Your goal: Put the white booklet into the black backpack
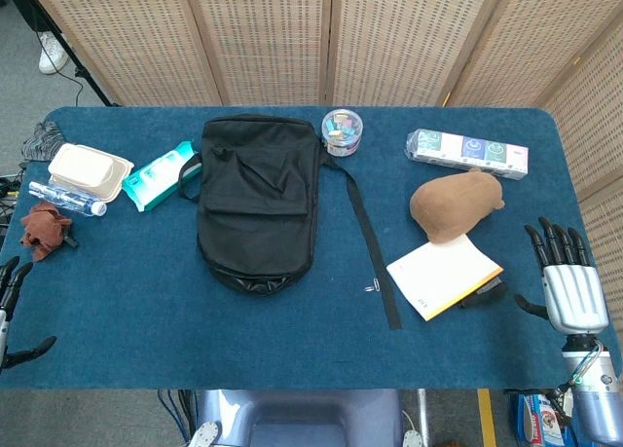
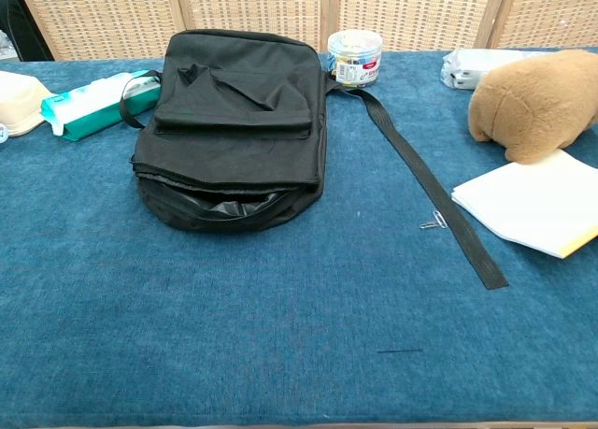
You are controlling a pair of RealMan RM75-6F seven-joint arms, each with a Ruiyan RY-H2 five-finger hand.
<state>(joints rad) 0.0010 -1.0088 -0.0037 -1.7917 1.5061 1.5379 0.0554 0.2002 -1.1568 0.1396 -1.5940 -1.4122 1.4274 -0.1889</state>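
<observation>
1. On the right part of the table [image 1: 117, 311], the white booklet [image 1: 443, 277] lies flat, and its far edge touches or goes a little under the brown plush toy [image 1: 456, 204]. A dark flat thing shows under its near right corner; I cannot tell what it is.
2. The right hand [image 1: 569, 281] hangs just beside the booklet, at the table edge, with the fingers straight and apart, and it holds nothing. It is the natural hand for the pick-up.
3. The left hand [image 1: 12, 306] is at the far left edge, well apart from the work. It seems empty with the fingers apart, though only a part of it shows.
4. I think the best way is to come from the near right corner, where the booklet is lifted a little, and to pinch it there without pushing the toy.
5. The black backpack [image 1: 258, 199] lies flat in the middle, and its mouth [image 2: 229, 205], a little open, faces the robot. The booklet should enter flat through it.
6. The long strap [image 1: 370, 238] lies between the booklet and the backpack, so carry the booklet over it.
</observation>
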